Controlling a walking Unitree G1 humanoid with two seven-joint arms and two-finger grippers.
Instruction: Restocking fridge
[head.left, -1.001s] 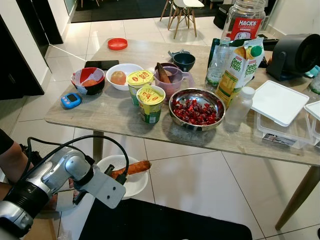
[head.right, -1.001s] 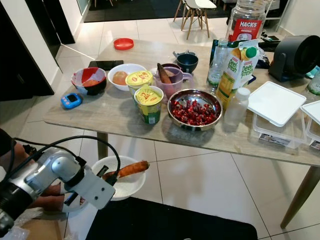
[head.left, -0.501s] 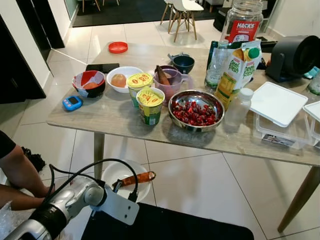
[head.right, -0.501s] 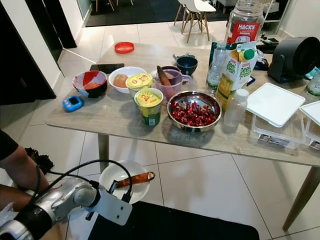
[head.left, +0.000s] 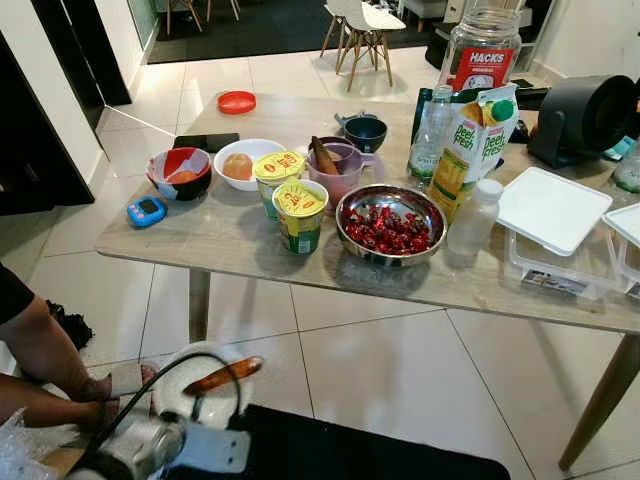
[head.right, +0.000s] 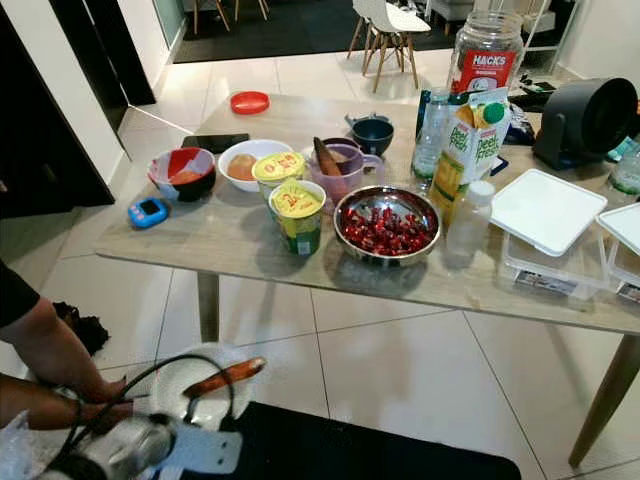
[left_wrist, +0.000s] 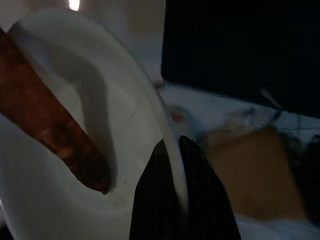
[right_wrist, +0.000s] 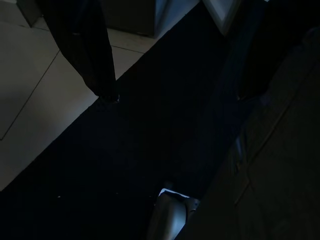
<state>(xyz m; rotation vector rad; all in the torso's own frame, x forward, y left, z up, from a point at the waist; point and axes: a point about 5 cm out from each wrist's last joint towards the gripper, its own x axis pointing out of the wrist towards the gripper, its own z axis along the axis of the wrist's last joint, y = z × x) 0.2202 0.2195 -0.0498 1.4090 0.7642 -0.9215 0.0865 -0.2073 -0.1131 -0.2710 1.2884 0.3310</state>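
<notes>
The left gripper (left_wrist: 172, 165) carries a white bowl (head.left: 200, 385) low over the tiled floor (head.left: 400, 360), near left of the table (head.left: 230, 235); its two black fingers (left_wrist: 200, 200) are pinched on the rim, one inside and one outside the wall. A carrot (head.left: 222, 375) lies across the bowl, its tip jutting past the right edge, so the bowl has to ride roughly level to keep it from rolling out (a rim pinch gives little margin against tilt). A person's legs show at the far left, the feet on the floor, close beside the bowl. The right gripper (right_wrist: 102, 75) hangs idle over a dark mat (head.left: 380, 455); whether it is released or clenched cannot be told.

On the table the stock waits in a cluster: two lidded cups (head.left: 300, 205), a steel bowl of red berries (head.left: 390, 222), a juice carton (head.left: 478, 135), water bottles (head.left: 434, 125), a jar (head.left: 485, 50) at the far edge and a lidded box (head.left: 560, 215) to the right. They sit grouped near the middle, seemingly for easy reach.

Against the view of a second ago, the left arm has sunk almost out of frame, the bowl showing lower and further left, its carrot aboard as before. The whole scene has slid too, so the head has moved; nothing on the table appears to have shifted
</notes>
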